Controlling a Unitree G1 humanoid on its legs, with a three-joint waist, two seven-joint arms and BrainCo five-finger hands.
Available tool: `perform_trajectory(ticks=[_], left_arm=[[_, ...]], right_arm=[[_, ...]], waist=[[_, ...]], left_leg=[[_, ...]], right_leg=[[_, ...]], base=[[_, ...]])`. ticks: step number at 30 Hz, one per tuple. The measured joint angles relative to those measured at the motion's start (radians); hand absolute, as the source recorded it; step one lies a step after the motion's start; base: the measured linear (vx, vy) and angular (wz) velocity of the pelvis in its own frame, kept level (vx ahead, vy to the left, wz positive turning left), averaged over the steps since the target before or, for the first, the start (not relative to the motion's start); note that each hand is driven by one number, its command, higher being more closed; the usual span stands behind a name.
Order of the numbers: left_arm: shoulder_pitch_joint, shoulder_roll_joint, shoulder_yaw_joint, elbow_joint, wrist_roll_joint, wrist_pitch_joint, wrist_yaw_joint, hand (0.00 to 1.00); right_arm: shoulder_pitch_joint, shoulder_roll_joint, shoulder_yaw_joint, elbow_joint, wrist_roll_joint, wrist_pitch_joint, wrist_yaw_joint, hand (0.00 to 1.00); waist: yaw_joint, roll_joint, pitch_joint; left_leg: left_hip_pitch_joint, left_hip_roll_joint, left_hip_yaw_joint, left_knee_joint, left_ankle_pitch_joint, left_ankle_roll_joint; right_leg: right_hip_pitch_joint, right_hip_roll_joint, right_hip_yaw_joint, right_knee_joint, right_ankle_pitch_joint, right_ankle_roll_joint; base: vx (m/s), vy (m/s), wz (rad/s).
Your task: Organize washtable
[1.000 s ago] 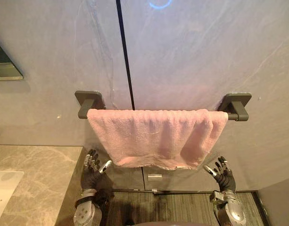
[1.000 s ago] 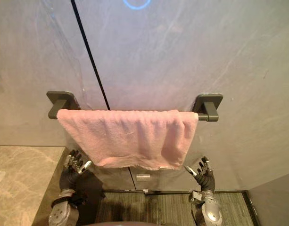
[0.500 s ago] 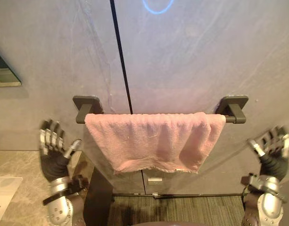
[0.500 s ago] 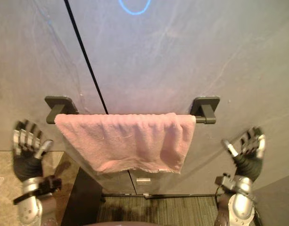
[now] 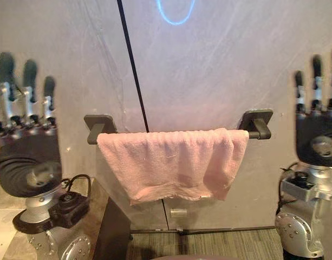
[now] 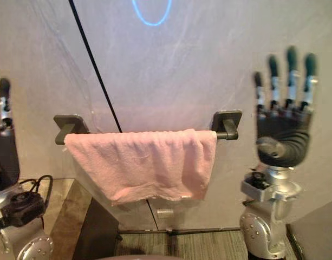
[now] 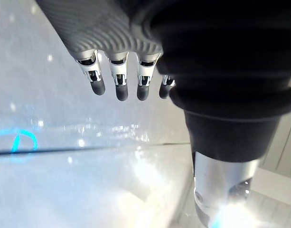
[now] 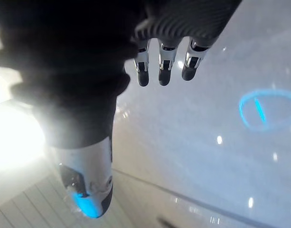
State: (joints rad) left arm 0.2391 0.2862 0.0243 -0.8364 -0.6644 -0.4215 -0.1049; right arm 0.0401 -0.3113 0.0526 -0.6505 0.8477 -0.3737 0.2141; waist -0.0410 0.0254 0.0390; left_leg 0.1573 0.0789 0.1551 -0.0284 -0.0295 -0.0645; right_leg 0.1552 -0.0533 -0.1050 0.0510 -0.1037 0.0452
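nearest, the left hand (image 5: 27, 157) and right hand (image 5: 317, 138) stand upright at either side, fingers straight, grasping nothing. between and beyond them, the pink terry towel (image 5: 171, 162) hangs draped over the dark grey wall-mounted bar (image 5: 256, 134), its long axis running side to side. each hand flanks one end, neither clearly nearer.
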Motion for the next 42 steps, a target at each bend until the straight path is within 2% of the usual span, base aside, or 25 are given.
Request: perform_trajectory(ticks=[2,8,10,12,15,18,21,25,30,33,39,42], left_arm=[[-0.007,0.076,-0.148,0.011,-0.085,0.033,-0.078,0.0],[-0.022,0.256,-0.336,0.096,-0.218,0.131,-0.248,0.0],[-0.022,0.278,-0.343,0.108,-0.246,0.136,-0.268,0.0],[-0.025,0.322,-0.4,0.135,-0.269,0.175,-0.325,0.0],[-0.025,0.341,-0.426,0.168,-0.268,0.207,-0.375,0.0],[-0.021,0.378,-0.427,0.23,-0.267,0.216,-0.406,0.0],[-0.017,0.397,-0.427,0.264,-0.265,0.216,-0.419,0.0],[0.004,0.398,-0.426,0.352,-0.214,0.206,-0.41,0.0],[0.012,0.364,-0.424,0.46,-0.121,0.204,-0.367,0.0],[0.017,0.282,-0.422,0.539,-0.061,0.203,-0.342,0.0],[0.017,0.15,-0.367,0.602,0.035,0.204,-0.282,0.0],[0.016,0.123,-0.356,0.614,0.072,0.203,-0.262,0.0]], right_arm=[[-0.017,-0.063,0.164,0.001,0.083,0.054,0.071,0.0],[-0.015,-0.199,0.302,0.01,0.206,0.188,0.205,0.0],[-0.009,-0.219,0.306,0.023,0.225,0.195,0.211,0.0],[-0.009,-0.255,0.344,0.048,0.245,0.228,0.252,0.0],[0.002,-0.272,0.377,0.085,0.26,0.269,0.297,0.0],[0.055,-0.339,0.392,0.171,0.264,0.307,0.335,0.0],[0.084,-0.388,0.393,0.212,0.263,0.324,0.342,0.0],[0.124,-0.445,0.397,0.29,0.214,0.342,0.353,0.0],[0.127,-0.418,0.398,0.381,0.108,0.34,0.313,0.0],[0.125,-0.324,0.398,0.457,0.042,0.34,0.283,0.0],[0.116,-0.194,0.369,0.537,-0.079,0.338,0.239,0.0],[0.103,-0.156,0.343,0.565,-0.118,0.333,0.217,0.0]], waist=[[0.001,-0.005,0.003],[0.0,-0.013,0.008],[-0.001,-0.015,0.009],[-0.001,-0.013,0.009],[-0.002,-0.015,0.011],[0.001,-0.02,0.022],[0.001,-0.023,0.039],[-0.002,-0.022,0.054],[0.001,-0.019,0.06],[0.001,-0.018,0.06],[0.001,-0.019,0.06],[0.001,-0.019,0.059]], left_leg=[[0.008,-0.001,0.0,0.0,0.0,0.0],[0.031,-0.005,0.0,-0.005,0.0,0.001],[0.033,-0.005,0.001,-0.005,0.0,0.001],[0.034,-0.004,0.01,-0.007,0.0,0.001],[0.034,-0.004,0.013,-0.007,0.0,0.001],[0.036,-0.005,0.014,-0.008,0.0,0.001],[0.036,-0.006,0.015,-0.008,0.0,0.001],[0.031,-0.006,0.017,-0.009,-0.001,0.001],[0.026,-0.006,0.02,-0.014,0.0,0.001],[0.004,-0.006,0.021,-0.016,0.0,0.001],[-0.008,-0.008,0.02,-0.026,0.0,0.001],[-0.019,-0.008,0.017,-0.026,0.0,0.001]], right_leg=[[0.014,-0.001,0.0,0.0,0.0,0.0],[0.029,-0.003,0.004,-0.001,0.0,0.0],[0.029,-0.003,0.006,-0.001,0.0,0.0],[0.024,-0.002,0.015,-0.001,0.001,0.001],[0.023,-0.002,0.018,-0.001,0.001,0.001],[0.024,-0.003,0.019,-0.002,0.001,0.001],[0.024,-0.004,0.019,-0.002,0.001,0.001],[0.017,-0.003,0.021,-0.003,0.001,0.002],[0.01,-0.003,0.022,-0.005,0.001,0.002],[-0.014,-0.003,0.023,-0.005,0.002,0.002],[-0.023,-0.003,0.022,-0.018,0.002,0.003],[-0.03,-0.003,0.021,-0.019,0.002,0.003]], base=[[0.0,0.0,0.0],[-0.05,-0.005,-0.01],[-0.05,-0.008,-0.03],[-0.05,-0.012,-0.1],[-0.01,-0.005,-0.04],[0.0,0.0,0.0],[0.0,0.0,0.0],[-0.01,-0.003,-0.01],[0.0,-0.003,-0.01],[0.0,0.0,0.0],[0.03,-0.008,0.0],[0.01,-0.005,0.0]])
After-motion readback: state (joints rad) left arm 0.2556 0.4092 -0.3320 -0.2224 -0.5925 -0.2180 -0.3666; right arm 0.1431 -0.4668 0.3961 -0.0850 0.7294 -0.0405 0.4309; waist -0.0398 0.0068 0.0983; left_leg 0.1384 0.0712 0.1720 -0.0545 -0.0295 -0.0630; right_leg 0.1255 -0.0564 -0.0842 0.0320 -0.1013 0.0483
